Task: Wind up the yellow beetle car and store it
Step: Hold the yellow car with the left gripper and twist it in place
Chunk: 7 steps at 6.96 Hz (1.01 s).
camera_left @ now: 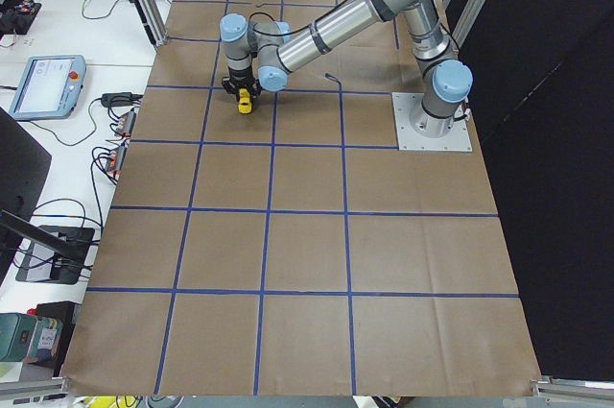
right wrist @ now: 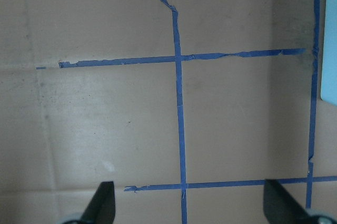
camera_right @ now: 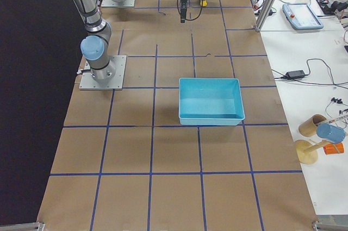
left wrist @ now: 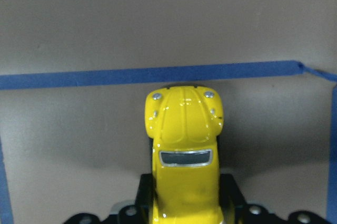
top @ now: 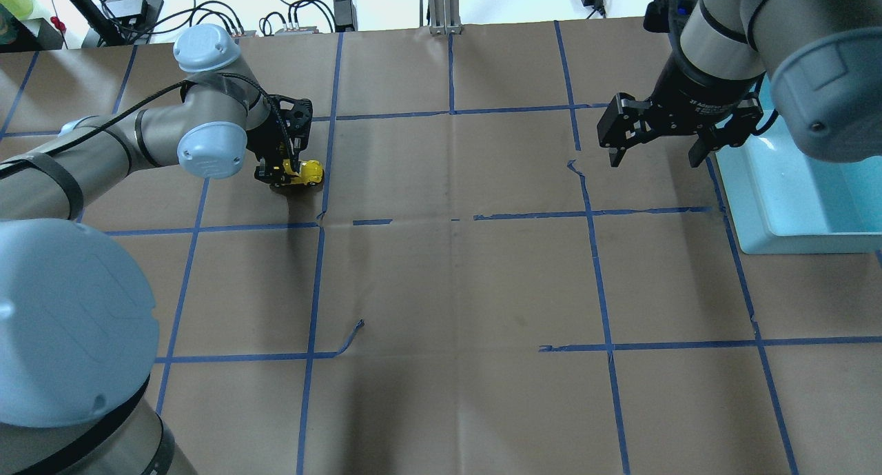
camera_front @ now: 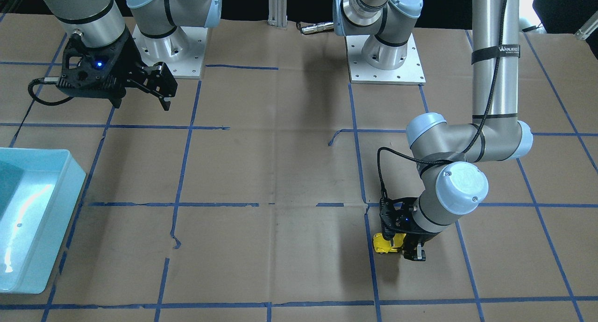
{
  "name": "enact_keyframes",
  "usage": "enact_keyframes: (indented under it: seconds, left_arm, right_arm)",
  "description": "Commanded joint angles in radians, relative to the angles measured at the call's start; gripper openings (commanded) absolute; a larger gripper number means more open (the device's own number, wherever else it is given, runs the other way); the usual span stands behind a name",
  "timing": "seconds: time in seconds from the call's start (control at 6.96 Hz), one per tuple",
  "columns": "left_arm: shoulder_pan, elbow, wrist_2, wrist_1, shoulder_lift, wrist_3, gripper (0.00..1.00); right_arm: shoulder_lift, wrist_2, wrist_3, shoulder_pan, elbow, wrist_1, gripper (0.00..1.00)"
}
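The yellow beetle car [top: 303, 172] sits low at the table on the far left side, between the fingers of my left gripper [top: 284, 174], which is closing on its rear half. In the left wrist view the car [left wrist: 183, 150] points away from the camera, its hood toward a blue tape line. It also shows in the front-facing view [camera_front: 385, 245] under the left gripper [camera_front: 405, 248]. My right gripper [top: 654, 151] hangs open and empty above the table, next to the light blue bin [top: 792, 192]. Its fingertips [right wrist: 105, 203] show wide apart in the right wrist view.
The table is covered in brown paper with a blue tape grid [top: 451, 220]. The light blue bin [camera_front: 28, 219] stands at the table's right side. Cables and power supplies [top: 138, 9] lie beyond the far edge.
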Motion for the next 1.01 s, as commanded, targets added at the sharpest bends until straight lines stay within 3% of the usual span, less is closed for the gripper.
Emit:
enact_keyframes:
  seconds: [0.0,0.43,0.86]
  left_arm:
    - [-0.01,-0.006,-0.001,0.004,0.035,-0.003,0.15]
    - [-0.079,0.002,-0.004,0.008,0.027,-0.025,0.1]
    - [-0.058,-0.001,-0.002,0.008,0.01,-0.009,0.1]
  right_arm:
    - [-0.002,-0.002,0.0,0.0,-0.005,0.001,1.0]
    - [0.0,-0.002,0.0,0.0,-0.005,0.002,1.0]
    - [0.007,0.002,0.0,0.0,-0.007,-0.002,1.0]
